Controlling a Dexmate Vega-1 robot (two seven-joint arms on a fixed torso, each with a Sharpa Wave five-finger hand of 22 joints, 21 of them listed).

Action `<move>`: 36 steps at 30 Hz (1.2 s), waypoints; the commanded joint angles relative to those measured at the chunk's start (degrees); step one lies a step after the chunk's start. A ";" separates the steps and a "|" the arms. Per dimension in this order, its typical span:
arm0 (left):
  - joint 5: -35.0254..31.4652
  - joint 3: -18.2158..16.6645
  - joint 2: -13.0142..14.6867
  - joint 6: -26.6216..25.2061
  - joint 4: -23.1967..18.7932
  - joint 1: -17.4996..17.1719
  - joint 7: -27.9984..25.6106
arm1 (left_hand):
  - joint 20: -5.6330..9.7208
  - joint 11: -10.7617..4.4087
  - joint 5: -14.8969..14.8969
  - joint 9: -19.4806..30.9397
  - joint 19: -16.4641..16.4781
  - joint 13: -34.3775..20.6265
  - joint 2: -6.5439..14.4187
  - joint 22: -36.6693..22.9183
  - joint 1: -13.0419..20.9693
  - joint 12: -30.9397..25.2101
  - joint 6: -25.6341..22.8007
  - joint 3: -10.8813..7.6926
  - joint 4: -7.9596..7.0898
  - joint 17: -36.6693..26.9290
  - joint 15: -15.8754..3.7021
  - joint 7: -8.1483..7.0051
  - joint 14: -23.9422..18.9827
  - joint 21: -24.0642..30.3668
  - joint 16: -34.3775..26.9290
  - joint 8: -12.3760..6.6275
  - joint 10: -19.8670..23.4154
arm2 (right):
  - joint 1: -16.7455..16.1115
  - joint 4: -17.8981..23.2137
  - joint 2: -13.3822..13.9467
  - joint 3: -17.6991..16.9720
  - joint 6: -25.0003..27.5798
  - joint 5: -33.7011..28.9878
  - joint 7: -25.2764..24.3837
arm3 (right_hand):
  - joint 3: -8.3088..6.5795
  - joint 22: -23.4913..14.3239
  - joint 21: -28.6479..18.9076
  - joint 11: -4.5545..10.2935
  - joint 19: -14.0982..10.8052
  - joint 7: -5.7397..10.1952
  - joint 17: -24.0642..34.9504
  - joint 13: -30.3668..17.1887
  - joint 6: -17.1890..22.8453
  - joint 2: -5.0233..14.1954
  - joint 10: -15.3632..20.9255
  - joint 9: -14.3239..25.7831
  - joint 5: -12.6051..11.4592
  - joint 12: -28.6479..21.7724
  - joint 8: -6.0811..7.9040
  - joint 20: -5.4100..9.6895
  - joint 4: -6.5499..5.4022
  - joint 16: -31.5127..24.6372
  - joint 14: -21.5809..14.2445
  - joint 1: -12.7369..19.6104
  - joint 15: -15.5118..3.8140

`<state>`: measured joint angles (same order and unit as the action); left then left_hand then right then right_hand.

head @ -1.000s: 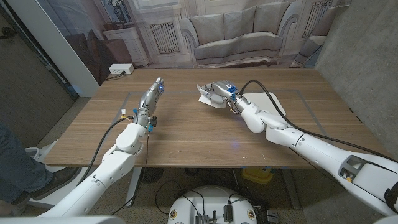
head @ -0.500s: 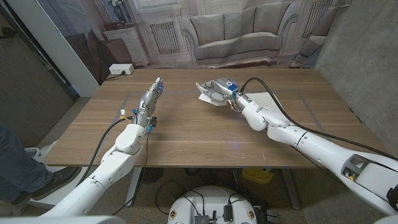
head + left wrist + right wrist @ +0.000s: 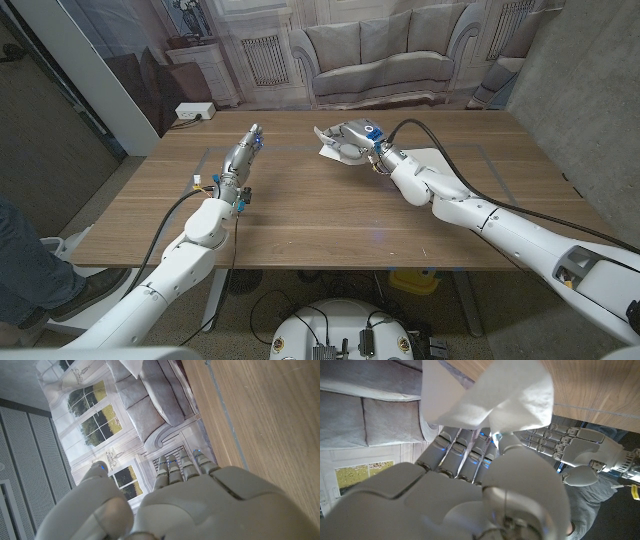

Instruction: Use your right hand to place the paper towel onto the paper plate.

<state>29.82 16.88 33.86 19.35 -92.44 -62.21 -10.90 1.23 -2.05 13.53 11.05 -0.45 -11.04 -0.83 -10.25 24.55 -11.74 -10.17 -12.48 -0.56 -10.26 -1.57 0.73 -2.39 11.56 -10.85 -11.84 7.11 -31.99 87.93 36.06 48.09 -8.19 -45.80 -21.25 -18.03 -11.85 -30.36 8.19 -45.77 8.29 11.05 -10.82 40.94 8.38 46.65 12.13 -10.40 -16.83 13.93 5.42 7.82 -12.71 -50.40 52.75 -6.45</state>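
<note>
Both arms are glossy white, rounded shells with darker grey bands at the joints. The left hand [image 3: 240,158] and right hand [image 3: 357,140] are silvery grey metal, segmented, with small blue lights at the fingertips [image 3: 196,452]. Behind the fingers, at each wrist, black cables loop out, and yellow tags hang near the left wrist.
</note>
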 commanded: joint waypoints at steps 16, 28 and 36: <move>0.19 -0.14 -0.43 0.91 0.51 -0.13 0.38 | -0.01 -0.11 -0.29 0.13 0.04 -0.16 0.31 -0.22 0.22 -0.12 -0.46 0.18 -0.09 -0.23 0.08 0.08 -0.22 0.09 0.04 0.01 0.19 | -1.46 2.93 1.27 -2.44 1.83 -0.04 1.72 | 0.00 -0.24 -0.65 0.09 0.26 -0.10 0.33 -0.28 0.63 0.19 0.84 0.17 0.19 0.54 -0.27 6.72 -0.67 0.19 -0.01 0.10 -6.79; -0.12 -0.22 -0.30 0.77 -0.14 -0.69 -0.19 | -0.06 -0.21 -0.31 0.13 0.05 -0.16 0.35 -0.22 0.28 -0.14 -0.57 0.26 -0.07 -0.23 0.13 0.13 -0.21 0.10 0.05 -0.01 0.25 | -2.41 3.36 2.30 -3.64 3.91 -0.02 1.49 | 0.02 -0.23 -0.81 0.26 0.36 -0.05 0.37 -0.30 0.75 0.25 0.89 0.20 0.17 0.85 -0.47 6.70 -0.68 0.26 -0.10 0.26 -6.84; -0.35 -0.22 -0.08 0.51 -0.74 -0.83 -0.31 | -0.03 -0.25 -0.32 0.13 0.05 -0.16 0.36 -0.22 0.30 -0.12 -0.62 0.32 -0.07 -0.23 0.15 0.14 -0.26 0.10 0.03 -0.02 0.21 | -3.60 4.26 2.81 -4.76 6.13 0.42 0.92 | 0.10 -0.23 -0.91 0.23 0.37 0.04 0.36 -0.31 0.81 0.19 0.96 0.22 0.19 1.00 -0.57 6.70 -0.73 0.33 -0.08 0.24 -6.81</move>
<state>29.77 16.63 33.57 20.02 -92.54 -62.77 -10.91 1.23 -2.04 13.53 11.05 -0.45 -11.04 -0.84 -10.25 24.54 -11.74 -10.17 -12.47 -0.58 -10.26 -1.56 0.73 -2.39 11.56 -10.85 -11.84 7.11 -34.33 91.30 38.18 44.59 -4.49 -45.88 -19.74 -18.04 -11.84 -30.83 8.19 -45.56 8.27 11.35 -10.82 41.39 8.38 47.28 12.12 -10.40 -15.93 13.47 5.20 7.34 -12.49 -50.40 52.74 -6.46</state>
